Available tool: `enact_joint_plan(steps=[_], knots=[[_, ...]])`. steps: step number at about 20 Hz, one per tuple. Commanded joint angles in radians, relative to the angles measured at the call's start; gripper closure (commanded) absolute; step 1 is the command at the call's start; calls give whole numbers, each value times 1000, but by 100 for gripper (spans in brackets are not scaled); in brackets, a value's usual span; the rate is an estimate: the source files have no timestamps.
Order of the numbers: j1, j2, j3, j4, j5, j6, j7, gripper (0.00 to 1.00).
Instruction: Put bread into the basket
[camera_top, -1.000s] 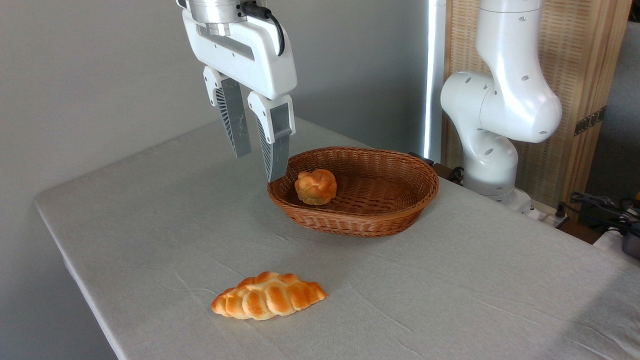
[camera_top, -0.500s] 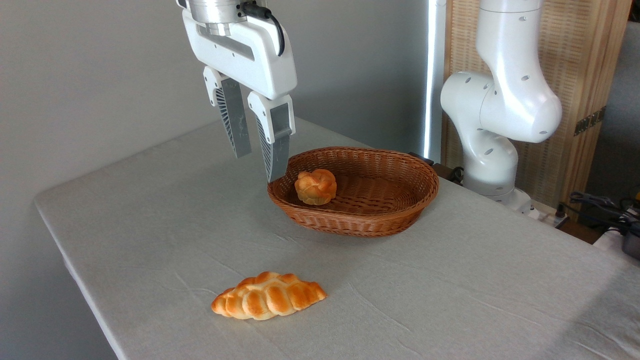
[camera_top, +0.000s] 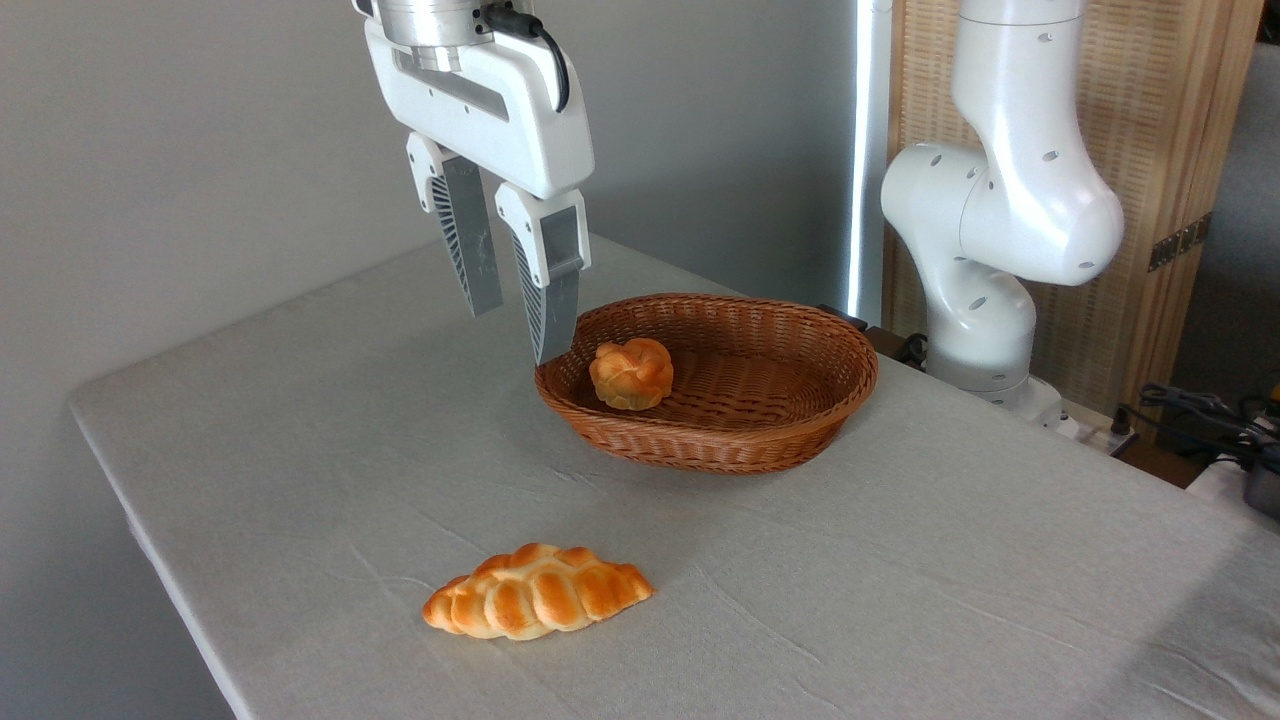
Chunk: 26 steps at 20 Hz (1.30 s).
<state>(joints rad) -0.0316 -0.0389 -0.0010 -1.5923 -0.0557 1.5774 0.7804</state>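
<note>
The bread (camera_top: 538, 605), a braided golden-orange loaf with pointed ends, lies flat on the grey table near the front left. The basket (camera_top: 770, 440), oval brown wicker, stands behind it toward the middle. My gripper (camera_top: 518, 335) hangs in the air just left of the basket's left rim, well above and behind the loaf. Its two fingers point down with a gap between them and nothing held.
A small round knotted roll (camera_top: 631, 373) sits inside the basket at its left end. The arm's white base (camera_top: 985, 300) rises at the back right, with cables (camera_top: 1200, 415) at the far right edge. The table's left edge (camera_top: 130, 500) runs close to the loaf.
</note>
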Motion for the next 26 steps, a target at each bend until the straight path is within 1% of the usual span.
enact_joint_plan(steps=[1, 17, 19, 23, 25, 26], knots=[[-2, 1, 6, 15, 0, -28, 4, 0], [-2, 4, 3, 15, 5, -25, 2, 0], [-8, 2, -1, 6, 5, -27, 3, 0], [-10, 8, -5, 2, 8, 12, 11, 0], [-13, 5, -7, -38, 8, 62, 57, 0], [-14, -4, -7, -73, 8, 103, 124, 0]])
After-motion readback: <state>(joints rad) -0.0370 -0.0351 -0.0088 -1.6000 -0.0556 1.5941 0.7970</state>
